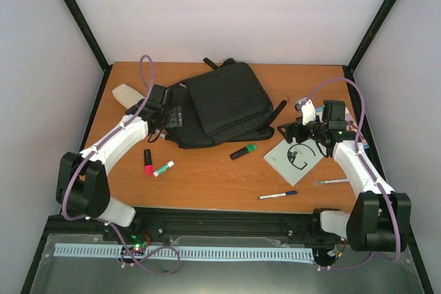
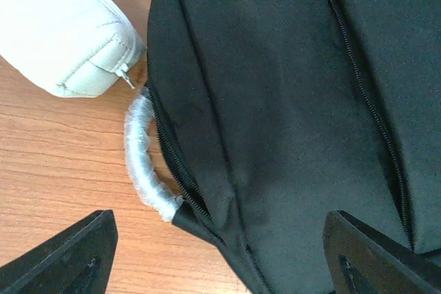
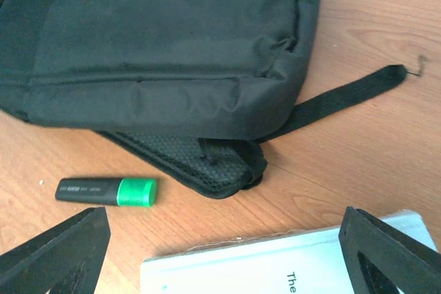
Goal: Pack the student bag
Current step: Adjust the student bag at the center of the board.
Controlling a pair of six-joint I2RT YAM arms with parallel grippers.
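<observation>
Status: student bag lies flat at the table's far centre and looks zipped. Left gripper is spread over its handle end, right gripper spread near its bottom corner; both are empty. Step, as judged: opening. You need the zip pull next.

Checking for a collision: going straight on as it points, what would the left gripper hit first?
Probably the black backpack, near its zip beside the silvery handle; that sits between the fingers of the open left gripper. Depth is unclear.

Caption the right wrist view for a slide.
Open right gripper faces a corner of the student bag, with a green highlighter and white booklet on the wooden table.
</observation>
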